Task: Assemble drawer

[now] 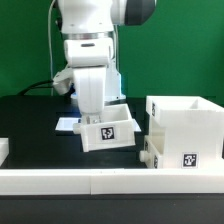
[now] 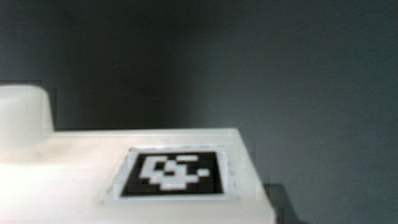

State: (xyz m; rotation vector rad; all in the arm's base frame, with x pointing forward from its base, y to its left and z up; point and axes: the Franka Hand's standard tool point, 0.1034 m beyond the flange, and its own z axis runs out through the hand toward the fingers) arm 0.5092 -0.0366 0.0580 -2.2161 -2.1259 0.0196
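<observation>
One white casing (image 1: 185, 125), two tagged trays (image 1: 108, 130) (image 1: 178, 156), one under the arm, jaws closed on it

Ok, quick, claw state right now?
Claw: down at the small tray; its fingers are closed on it.

Black tabletop, white border, green backdrop

A black table (image 1: 30, 125) fills the exterior view, a low white border wall (image 1: 60, 180) crossing at 6 o'clock, a green backdrop (image 1: 190, 45) from 9 to 3 o'clock, a dark cable (image 1: 40, 86) at 9 o'clock.
</observation>
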